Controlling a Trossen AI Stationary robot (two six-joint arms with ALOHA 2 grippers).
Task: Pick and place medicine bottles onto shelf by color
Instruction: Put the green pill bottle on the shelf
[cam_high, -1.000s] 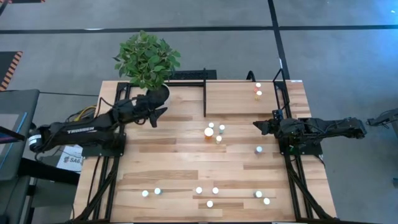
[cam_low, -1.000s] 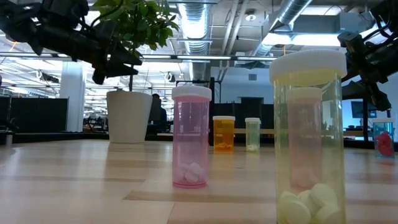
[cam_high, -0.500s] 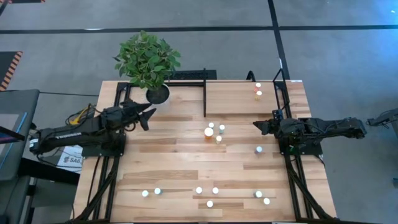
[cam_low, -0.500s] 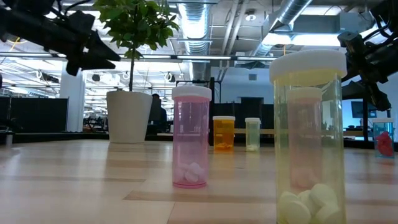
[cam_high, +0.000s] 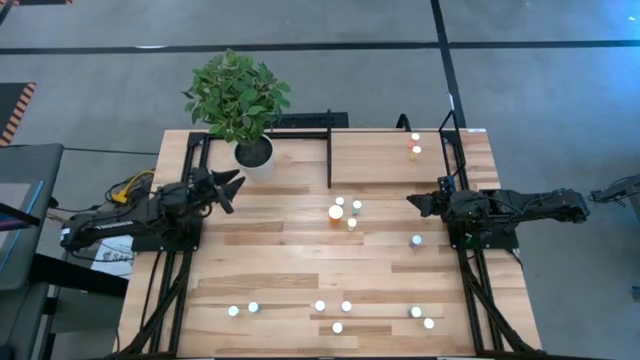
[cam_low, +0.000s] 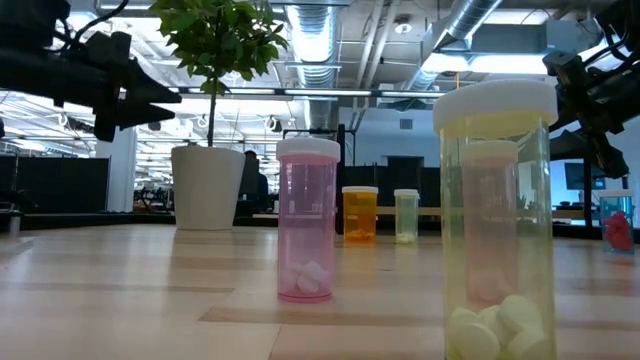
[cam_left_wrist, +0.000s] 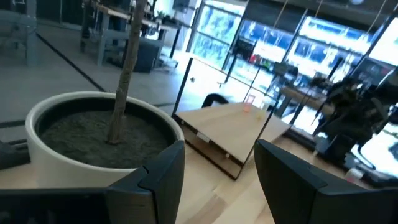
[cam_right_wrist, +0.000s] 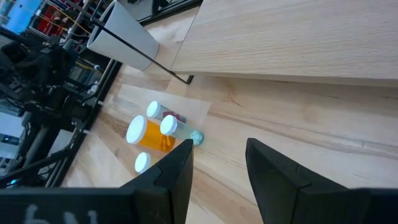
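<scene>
both grippers, left (cam_high: 232, 183) and right (cam_high: 412, 201), hang empty with jaws spread. looks like between picks; next, reach the bottles (cam_high: 343, 211) mid-frame.

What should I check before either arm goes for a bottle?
1. Left gripper empty, jaws apart: ok.
2. Right gripper empty, jaws apart: ok.
3. Left gripper clear of the plant pot: ok, just beside it and not touching.
4. Shelf has free room: ok, only two bottles in its far right corner.
5. Centre cluster easy to grip: not ok, the big orange bottle and small ones crowd together.
6. Front bottles upright: ok.
</scene>
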